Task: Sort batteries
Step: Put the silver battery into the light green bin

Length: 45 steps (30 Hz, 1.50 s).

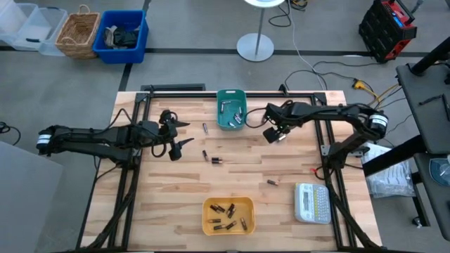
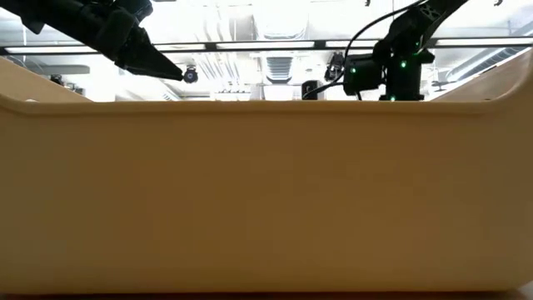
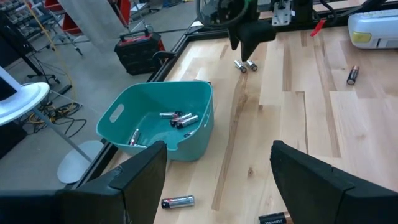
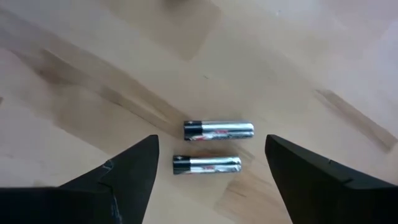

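Even bright overhead light; low view backlit, glaring ceiling; wrist fingers blurred.

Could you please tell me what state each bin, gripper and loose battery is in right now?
teal bin: upright, holding several batteries.
yellow bin: upright, holding several batteries.
left gripper: open, empty, above the table.
right gripper: open, above two silver batteries lying side by side.
label maker: lying flat, untouched.

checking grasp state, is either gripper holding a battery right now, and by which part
Nothing is held. The right gripper is open above two silver batteries lying on the table. The left gripper is open and empty near the teal bin.
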Each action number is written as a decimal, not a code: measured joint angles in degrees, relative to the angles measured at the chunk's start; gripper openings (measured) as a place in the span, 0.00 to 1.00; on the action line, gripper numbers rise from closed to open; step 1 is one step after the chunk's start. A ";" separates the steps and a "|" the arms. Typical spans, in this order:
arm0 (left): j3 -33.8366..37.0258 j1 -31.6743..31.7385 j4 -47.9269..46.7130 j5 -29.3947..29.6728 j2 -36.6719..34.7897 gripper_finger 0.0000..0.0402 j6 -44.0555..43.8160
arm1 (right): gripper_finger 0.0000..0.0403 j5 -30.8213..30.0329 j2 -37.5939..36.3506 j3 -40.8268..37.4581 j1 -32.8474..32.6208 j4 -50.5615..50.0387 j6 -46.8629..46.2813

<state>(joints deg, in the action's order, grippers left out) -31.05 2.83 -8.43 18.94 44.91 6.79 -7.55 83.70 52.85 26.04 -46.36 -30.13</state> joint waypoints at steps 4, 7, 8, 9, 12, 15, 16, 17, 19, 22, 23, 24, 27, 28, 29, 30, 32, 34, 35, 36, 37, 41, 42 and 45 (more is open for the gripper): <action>0.00 0.00 0.02 0.00 0.00 0.66 0.00 | 0.74 -0.04 1.57 -0.03 0.00 0.65 0.13; 0.00 0.00 0.02 0.00 0.00 0.66 0.07 | 0.75 -0.11 2.61 -0.05 0.04 1.14 0.15; 0.00 -0.01 0.02 0.00 0.00 0.66 0.07 | 0.75 -0.13 2.90 -0.12 0.07 1.53 0.16; 0.00 0.00 0.02 0.00 0.00 0.66 0.09 | 0.75 -0.14 3.21 -0.17 0.15 1.83 0.22; 0.00 0.00 0.02 0.00 0.00 0.66 0.13 | 0.75 -0.16 4.07 -0.25 0.24 2.82 0.53; 0.00 -0.01 0.02 0.00 0.00 0.66 0.15 | 0.74 -0.20 4.84 -0.27 0.32 3.06 0.72; 0.00 -0.02 0.02 0.00 0.00 0.66 0.15 | 0.74 -0.20 5.11 -0.27 0.37 3.20 0.72; 0.00 0.00 0.02 0.00 0.00 0.66 0.15 | 0.74 -0.20 5.37 -0.27 0.38 3.34 0.69; 0.00 0.00 0.02 0.00 0.00 0.66 0.15 | 0.74 -0.20 5.96 -0.34 0.52 3.47 0.46; 0.00 0.00 0.02 0.00 0.00 0.66 0.15 | 0.75 -0.42 6.44 -0.60 0.87 3.48 0.28; 0.00 -0.01 0.02 0.00 0.00 0.66 0.15 | 0.76 -0.55 6.47 -0.67 0.99 3.47 0.25; 0.00 -0.02 0.00 0.00 0.00 0.66 0.15 | 0.76 -0.62 6.47 -0.77 1.17 3.58 0.24; 0.00 0.00 -0.05 0.00 0.00 0.66 0.15 | 0.76 -0.62 6.47 -1.15 1.81 3.52 0.17; 0.00 -0.01 -0.10 0.00 0.00 0.66 0.15 | 0.75 -0.63 6.47 -1.27 2.11 3.59 0.17; 0.00 0.00 -0.09 0.00 0.00 0.66 0.15 | 0.75 -0.63 6.47 -1.40 2.33 3.66 0.17; 0.00 -0.02 -0.09 0.00 0.00 0.66 0.16 | 0.75 -0.63 6.49 -1.58 2.50 3.77 0.17; 0.00 0.00 -0.11 0.00 0.00 0.66 0.15 | 0.74 -0.66 6.48 -1.95 2.80 4.00 0.20; 0.00 0.00 -0.13 0.00 0.00 0.66 0.15 | 0.75 -0.65 6.47 -2.53 2.82 5.03 0.19; 0.00 -0.02 -0.13 0.00 0.00 0.66 0.15 | 0.75 -0.63 6.50 -2.73 2.80 5.43 0.17; 0.00 -0.01 -0.13 0.00 0.01 0.66 0.15 | 0.75 -0.63 6.50 -2.99 2.80 5.73 0.15; 0.00 0.00 -0.13 0.00 0.00 0.66 0.15 | 0.76 -0.61 6.50 -3.29 2.78 6.09 0.15; 0.00 0.00 -0.13 0.00 0.00 0.66 0.15 | 0.76 -0.13 6.45 -3.77 2.78 6.94 0.37; 0.00 0.00 -0.13 0.00 0.00 0.66 0.17 | 0.76 -0.11 6.45 -3.83 2.78 7.16 0.73; 0.00 0.00 -0.14 0.00 0.00 0.66 0.17 | 0.74 0.02 6.45 -3.88 2.78 7.75 0.79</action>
<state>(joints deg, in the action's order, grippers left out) -31.05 2.83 -8.56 18.94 44.91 6.96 -7.53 90.15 48.97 28.82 -38.60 -29.34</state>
